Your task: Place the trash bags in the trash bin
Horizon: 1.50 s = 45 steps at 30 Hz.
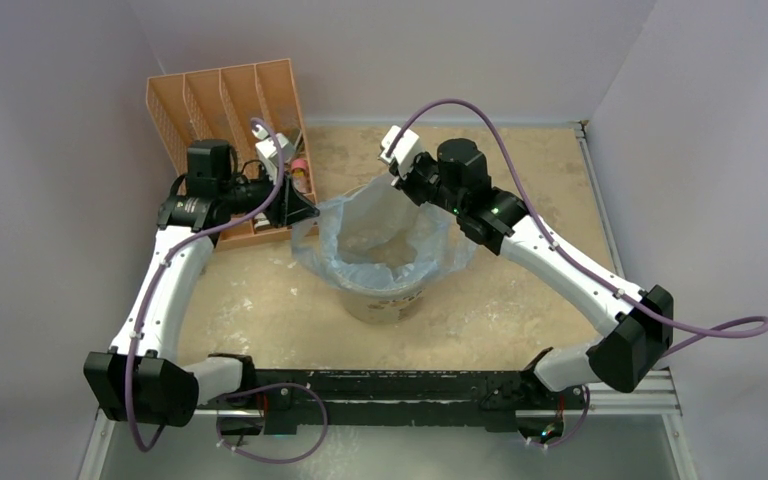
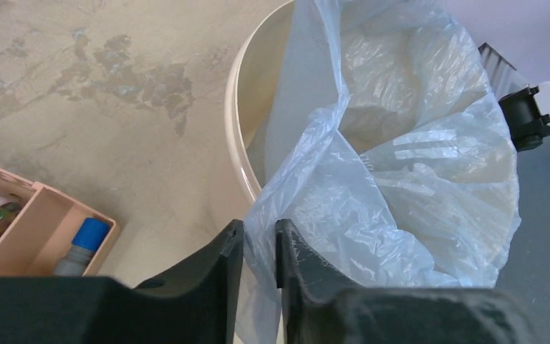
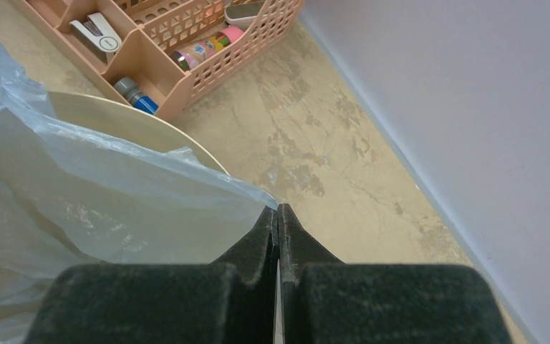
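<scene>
We hold the light-blue trash bag (image 2: 401,186) by its rim with the right pincer (image 3: 278,213) pressed together. The left pincer (image 2: 259,233) is narrowly parted around the opposite edge, and we cannot tell if it grips. The bag hangs between them inside the cream bucket (image 2: 238,129), mouth up, long axis vertical. A slipping left edge could let the film slump inward.
</scene>
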Motion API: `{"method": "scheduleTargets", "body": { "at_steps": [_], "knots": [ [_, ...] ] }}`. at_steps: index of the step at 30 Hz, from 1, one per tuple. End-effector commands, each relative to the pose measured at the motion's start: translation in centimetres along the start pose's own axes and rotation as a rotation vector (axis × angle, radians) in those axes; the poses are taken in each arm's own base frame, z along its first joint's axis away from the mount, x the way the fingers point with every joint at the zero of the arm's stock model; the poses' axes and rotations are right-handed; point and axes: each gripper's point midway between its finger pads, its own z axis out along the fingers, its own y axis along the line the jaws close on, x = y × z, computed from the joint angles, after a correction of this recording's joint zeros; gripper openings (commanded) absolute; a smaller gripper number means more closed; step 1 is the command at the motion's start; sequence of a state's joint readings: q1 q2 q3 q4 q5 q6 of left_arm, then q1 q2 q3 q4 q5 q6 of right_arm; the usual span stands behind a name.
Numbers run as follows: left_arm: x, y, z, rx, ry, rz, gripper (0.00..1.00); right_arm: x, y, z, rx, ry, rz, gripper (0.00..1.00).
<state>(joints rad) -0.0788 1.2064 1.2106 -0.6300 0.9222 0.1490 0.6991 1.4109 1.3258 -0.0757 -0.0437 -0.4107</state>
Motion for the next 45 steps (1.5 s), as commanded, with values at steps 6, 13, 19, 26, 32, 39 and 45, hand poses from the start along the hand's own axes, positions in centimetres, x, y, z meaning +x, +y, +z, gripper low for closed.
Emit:
{"method": "scheduleTargets", "body": {
  "at_steps": [6, 13, 19, 26, 32, 39, 45],
  "knots": [
    [-0.1, 1.6, 0.3, -0.035, -0.034, 0.011, 0.00, -2.4, -2.1, 0.3, 0.079, -0.069, 0.020, 0.00],
    [1.1, 5.4, 0.4, -0.213, -0.043, -0.076, 0.00, -1.6, -2.7, 1.7, 0.101, -0.036, 0.026, 0.00],
    [1.2, 6.2, 0.8, -0.232, -0.077, -0.131, 0.00, -2.4, -2.5, 2.0, 0.077, -0.055, 0.041, 0.00],
    [2.1, 7.7, 1.2, -0.295, -0.085, -0.202, 0.00, -1.6, -2.4, 3.2, 0.066, -0.023, 0.049, 0.00],
    [3.3, 8.2, 1.5, -0.326, -0.110, -0.298, 0.00, -1.4, -2.5, 4.4, 0.063, -0.002, 0.056, 0.01],
    [5.6, 7.5, 2.1, -0.305, -0.104, -0.384, 0.00, 0.5, -2.8, 5.2, 0.088, 0.070, 0.083, 0.12],
    [6.6, 7.2, 1.8, -0.323, -0.092, -0.423, 0.00, -2.6, -4.8, 3.0, 0.158, -0.011, 0.157, 0.38]
  ]
}}
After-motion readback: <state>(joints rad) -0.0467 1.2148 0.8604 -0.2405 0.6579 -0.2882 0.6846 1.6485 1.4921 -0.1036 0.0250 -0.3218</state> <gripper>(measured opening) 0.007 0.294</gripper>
